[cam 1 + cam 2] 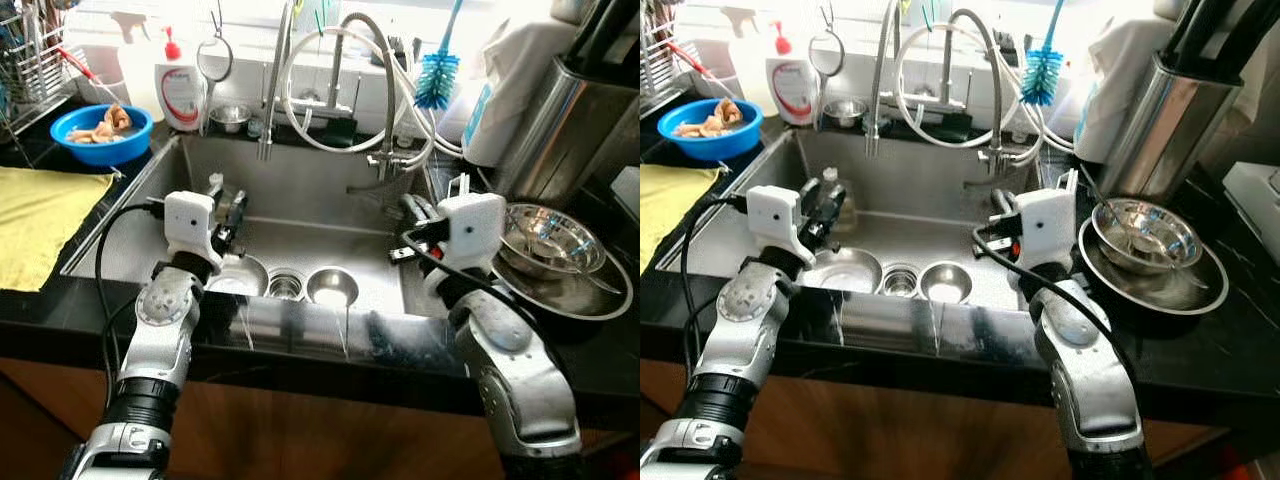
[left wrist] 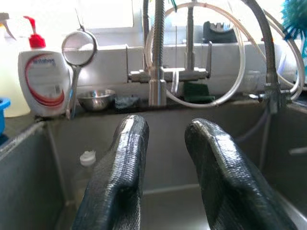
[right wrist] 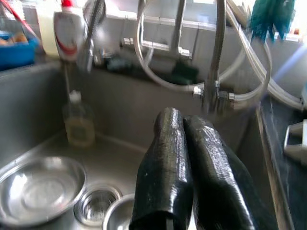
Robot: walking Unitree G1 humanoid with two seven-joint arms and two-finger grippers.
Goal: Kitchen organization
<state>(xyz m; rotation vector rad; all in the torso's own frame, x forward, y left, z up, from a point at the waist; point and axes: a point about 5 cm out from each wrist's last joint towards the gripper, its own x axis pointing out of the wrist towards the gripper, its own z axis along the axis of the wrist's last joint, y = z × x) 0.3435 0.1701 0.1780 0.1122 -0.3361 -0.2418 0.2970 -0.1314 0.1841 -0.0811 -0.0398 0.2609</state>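
Observation:
A steel sink point(image 1: 330, 190) lies in front of me. On its floor sit a wide steel bowl point(image 3: 36, 189), the drain point(image 3: 96, 206) and a smaller steel bowl point(image 1: 333, 287). A small clear bottle point(image 3: 78, 125) stands near the sink's back left wall. My left gripper point(image 2: 165, 129) hovers over the sink's left side, above the wide bowl, open and holding nothing. Over the right side of the sink, my right gripper point(image 3: 184, 120) is shut and holds nothing. Stacked steel bowls point(image 1: 550, 245) rest on the black counter to the right.
A blue bowl point(image 1: 100, 135) with scraps and a yellow cloth point(image 1: 40, 220) lie on the left counter. A soap bottle point(image 1: 180, 90), a hanging strainer point(image 1: 214, 58), the faucet point(image 1: 270, 90) with hoses and a blue brush point(image 1: 437, 75) line the back. A steel canister point(image 1: 560, 130) stands at the right.

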